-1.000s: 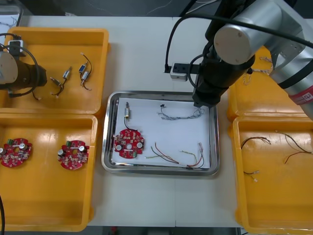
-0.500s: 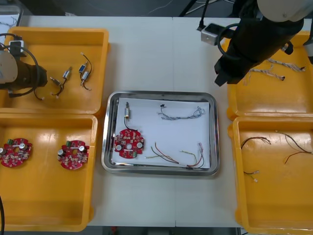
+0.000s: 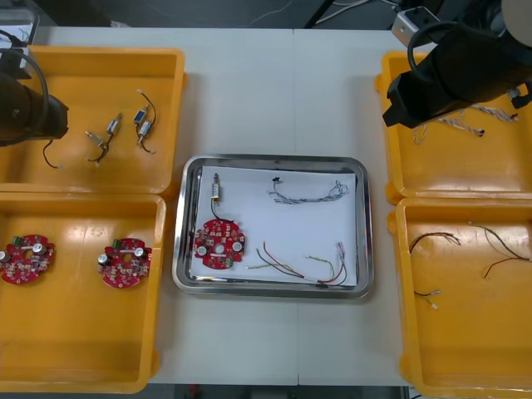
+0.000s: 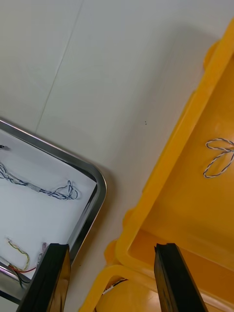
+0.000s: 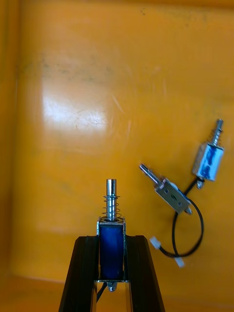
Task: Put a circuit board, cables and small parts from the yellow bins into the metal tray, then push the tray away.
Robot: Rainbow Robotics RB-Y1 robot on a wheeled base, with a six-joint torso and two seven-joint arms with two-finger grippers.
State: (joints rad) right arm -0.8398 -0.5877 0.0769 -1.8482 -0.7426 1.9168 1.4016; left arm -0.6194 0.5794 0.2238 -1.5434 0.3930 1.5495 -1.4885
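Note:
My left gripper [image 5: 111, 240] is shut on a small metal part [image 5: 111, 229] with a blue body, held above the floor of the far left yellow bin [image 3: 50, 75]. Four more small metal parts [image 5: 172, 195] [image 5: 208, 158] lie in that bin past the fingers. The metal tray [image 3: 363, 218] holds a red circuit board [image 3: 219, 243], a small metal part [image 3: 216, 188], a blue and white cable [image 3: 307, 194] and red and yellow cables [image 3: 303, 268]. My right gripper [image 4: 113, 275] is open and holds nothing, over the left rim of the far right yellow bin [image 3: 399, 179], beside the tray's corner [image 4: 95, 195].
Two circuit boards [image 3: 27, 258] [image 3: 125, 262] lie in the near left bin. Black cables [image 3: 465, 241] lie in the near right bin, and a twisted blue and white cable [image 4: 219, 156] in the far right bin. Bare table lies beyond the tray.
My right arm has pulled back from the tray's far right corner to the far right bin. The left arm has shifted slightly left with its part.

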